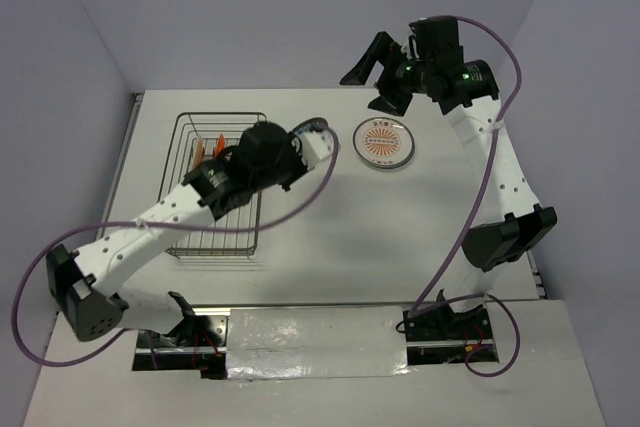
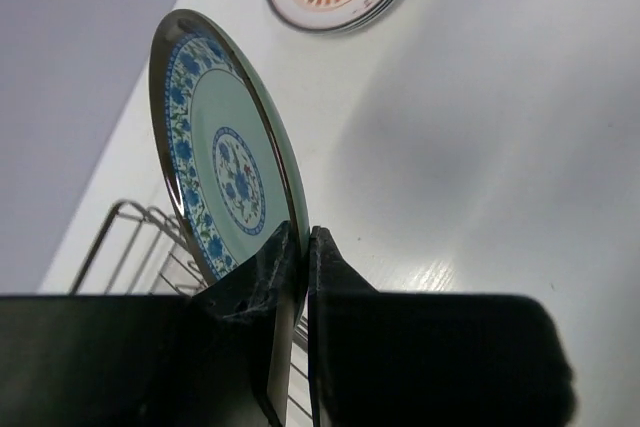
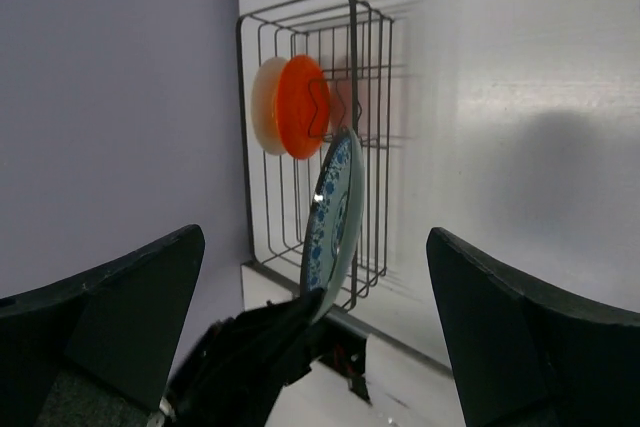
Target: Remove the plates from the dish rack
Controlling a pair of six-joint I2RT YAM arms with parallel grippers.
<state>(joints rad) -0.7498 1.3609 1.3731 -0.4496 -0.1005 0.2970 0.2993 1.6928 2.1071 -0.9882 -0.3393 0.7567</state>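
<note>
1. Teal plate (image 2: 225,177) stood upright in the air R of the dish rack (image 1: 225,115), its rim clenched in your L gripper (image 2: 303,237).
2. Orange plate (image 3: 300,107) & cream plate (image 3: 262,107) sat in the rack.
3. Sunburst plate (image 1: 385,141) lay flat on the table (image 1: 300,247), R of the rack.
4. Your R gripper (image 1: 378,79) was released, jaws wide, holding nothing.

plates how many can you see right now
4: teal plate pinched in the left tool, orange plate and cream plate standing in the dish rack, sunburst plate flat on the table; another may hide under it.
</note>
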